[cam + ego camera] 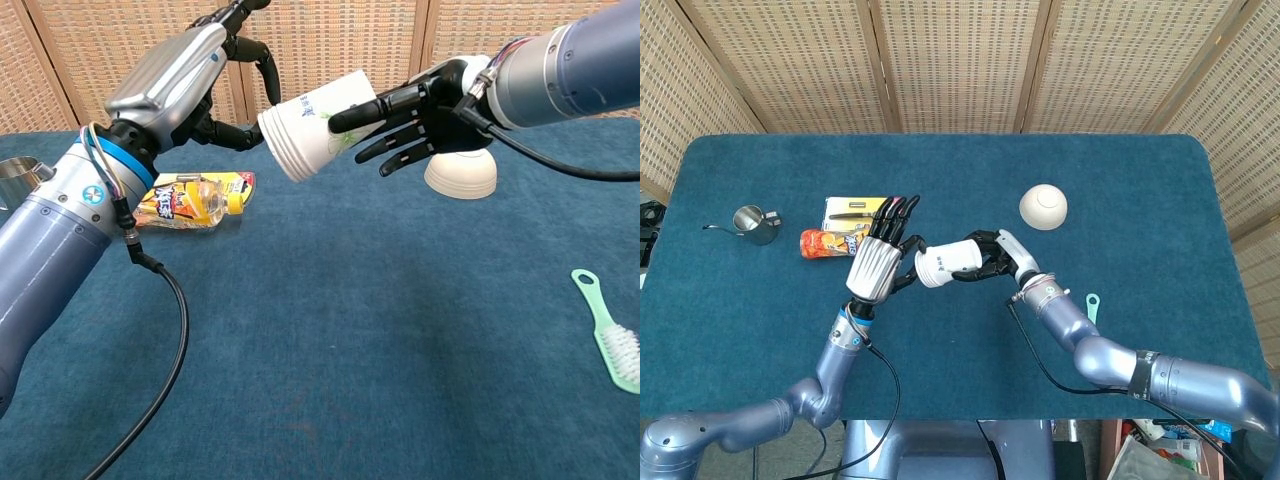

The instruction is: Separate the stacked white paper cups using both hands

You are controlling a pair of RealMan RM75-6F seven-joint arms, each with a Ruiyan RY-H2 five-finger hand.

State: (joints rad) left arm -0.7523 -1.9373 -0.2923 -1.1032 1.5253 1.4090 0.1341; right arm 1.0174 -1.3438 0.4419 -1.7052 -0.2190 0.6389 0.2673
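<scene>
Holding stack of white paper cups [312,135] up off tabletop [970,340], right hand [425,118] wrapped round base end. Stack lying sideways, long axis roughly left-right, rims pointing at left hand [880,262], slightly down in chest view. Left hand fingers spread, tips right at rim; actual contact, can't tell. Orange bottle [180,205] lying on tabletop behind.

Both views are evenly and brightly lit by soft, diffuse light, seemingly from above. Only faint shadows are cast on the blue cloth [960,180]. Mild sheen is seen on the silver shell of the left hand [170,75]. The head view is sharp throughout. In the chest view, the near arm is rendered large and slightly soft.
</scene>
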